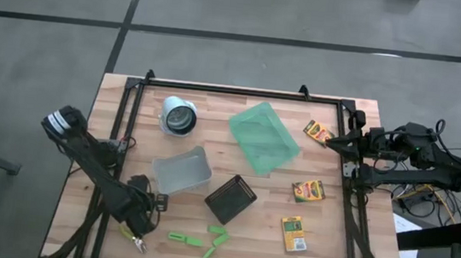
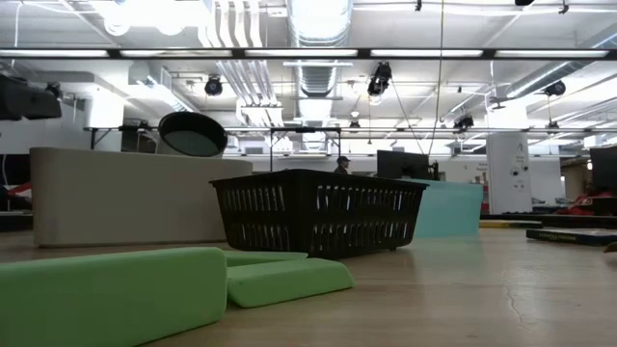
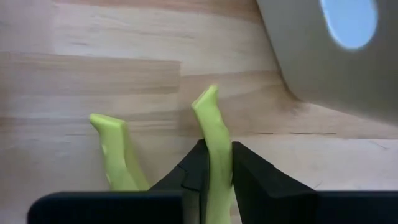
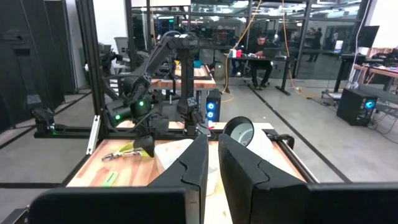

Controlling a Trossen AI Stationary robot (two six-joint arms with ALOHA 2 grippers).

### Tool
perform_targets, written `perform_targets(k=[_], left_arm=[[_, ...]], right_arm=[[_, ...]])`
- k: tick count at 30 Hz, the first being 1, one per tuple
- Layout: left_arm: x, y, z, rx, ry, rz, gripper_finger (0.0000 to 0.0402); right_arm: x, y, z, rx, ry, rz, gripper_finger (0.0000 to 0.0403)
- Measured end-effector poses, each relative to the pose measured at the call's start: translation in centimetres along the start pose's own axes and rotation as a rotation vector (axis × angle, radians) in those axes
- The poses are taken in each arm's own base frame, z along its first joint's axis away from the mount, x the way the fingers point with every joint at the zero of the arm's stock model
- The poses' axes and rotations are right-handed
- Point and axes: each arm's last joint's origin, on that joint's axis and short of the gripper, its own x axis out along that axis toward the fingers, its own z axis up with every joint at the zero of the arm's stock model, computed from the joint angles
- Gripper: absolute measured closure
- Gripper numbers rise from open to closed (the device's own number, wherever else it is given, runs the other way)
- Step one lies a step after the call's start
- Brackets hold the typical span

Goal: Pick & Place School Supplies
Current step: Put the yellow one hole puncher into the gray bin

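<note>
From above, the left gripper (image 1: 138, 241) sits at seven o'clock on the bench (image 1: 322, 242), pinching the pliers (image 1: 132, 236). Its wrist view shows one green handle (image 3: 214, 143) squeezed tight. The right gripper (image 1: 338, 143), at three o'clock, is closed on nothing.

White cup (image 1: 179, 116), clear bin (image 1: 181, 171), green tray (image 1: 263, 138), black basket (image 1: 230, 199) on table (image 1: 329, 251)

pliers jaws visible, beside pincer (image 3: 211, 171)

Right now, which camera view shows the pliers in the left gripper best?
The left wrist view: the fingers clamp one yellow-green handle of the pliers. The high view shows them tiny under the left gripper; the right wrist view, far off; the low view, nothing.
</note>
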Motion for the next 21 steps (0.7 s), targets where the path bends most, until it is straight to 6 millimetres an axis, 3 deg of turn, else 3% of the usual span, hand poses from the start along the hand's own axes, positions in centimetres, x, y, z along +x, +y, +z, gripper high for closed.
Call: perform_targets(k=[12, 21], left_arm=[[-5.2, -0.6, 1.2, 0.016, 0.029, -0.016, 0.0348], [-10.2, -0.9, 4.2, 0.006, -0.099, -0.168, 0.0348]], right_arm=[[0.0, 0.0, 0.0, 0.000, 0.000, 0.000, 0.0367], [0.0, 0.0, 0.0, 0.000, 0.000, 0.000, 0.0367]])
